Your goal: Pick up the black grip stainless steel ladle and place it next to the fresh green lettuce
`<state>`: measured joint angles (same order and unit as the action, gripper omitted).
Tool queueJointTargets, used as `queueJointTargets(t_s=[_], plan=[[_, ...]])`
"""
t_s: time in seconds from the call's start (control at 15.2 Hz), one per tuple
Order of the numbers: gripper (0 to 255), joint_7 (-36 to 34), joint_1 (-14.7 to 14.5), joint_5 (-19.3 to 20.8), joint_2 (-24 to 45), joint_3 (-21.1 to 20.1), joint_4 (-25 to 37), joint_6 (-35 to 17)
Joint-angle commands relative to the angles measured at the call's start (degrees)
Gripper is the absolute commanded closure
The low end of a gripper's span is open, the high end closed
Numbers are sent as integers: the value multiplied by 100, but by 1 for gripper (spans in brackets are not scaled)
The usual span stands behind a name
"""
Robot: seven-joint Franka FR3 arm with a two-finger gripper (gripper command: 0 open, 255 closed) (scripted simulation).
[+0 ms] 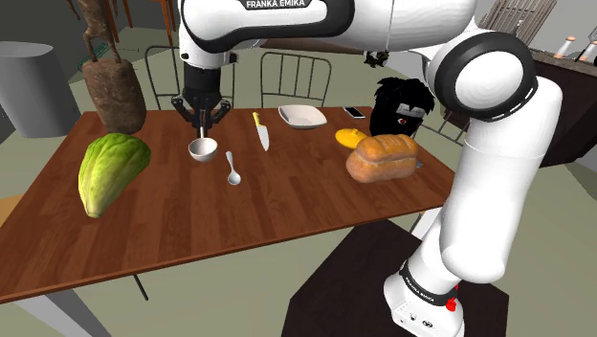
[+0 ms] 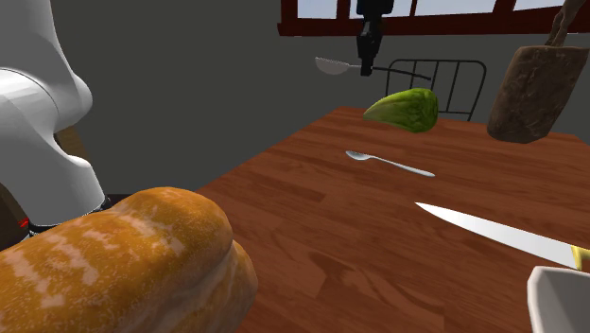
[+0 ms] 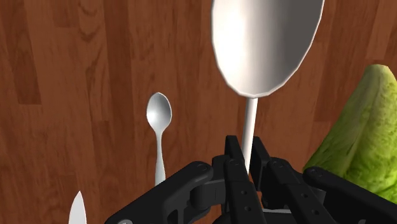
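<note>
My gripper (image 1: 201, 123) is shut on the ladle (image 1: 202, 148), whose silver bowl hangs above the wooden table (image 1: 277, 206). In the wrist view the fingers (image 3: 236, 170) clasp the thin handle and the big shiny bowl of the ladle (image 3: 267, 41) juts out ahead of them. The second exterior view has the ladle (image 2: 333, 65) held level in the air by the gripper (image 2: 367, 59), above and short of the lettuce (image 2: 407, 109). The green lettuce (image 1: 110, 170) lies on the table toward the shoulder view's left of the ladle, and its edge (image 3: 362, 140) lies beside the gripper.
A small spoon (image 1: 232, 169) lies just beside the ladle, with a yellow-handled knife (image 1: 261, 131), a white dish (image 1: 302, 116), a bread loaf (image 1: 383, 157) and a black object (image 1: 402, 105) farther toward the shoulder view's right. A brown sack-like thing (image 1: 115, 94) stands behind the lettuce. Chairs line the far edge.
</note>
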<state>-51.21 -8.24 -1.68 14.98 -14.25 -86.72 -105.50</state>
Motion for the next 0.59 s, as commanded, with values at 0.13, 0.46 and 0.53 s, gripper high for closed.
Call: queueJointTargets(t_s=[0.13, 0.46, 0.53], plan=[[255, 24, 9, -2, 14, 7, -289, -305], [255, 44, 13, 1, 51, 12, -624, -675], [255, 48, 13, 3, 62, 13, -685, -748]])
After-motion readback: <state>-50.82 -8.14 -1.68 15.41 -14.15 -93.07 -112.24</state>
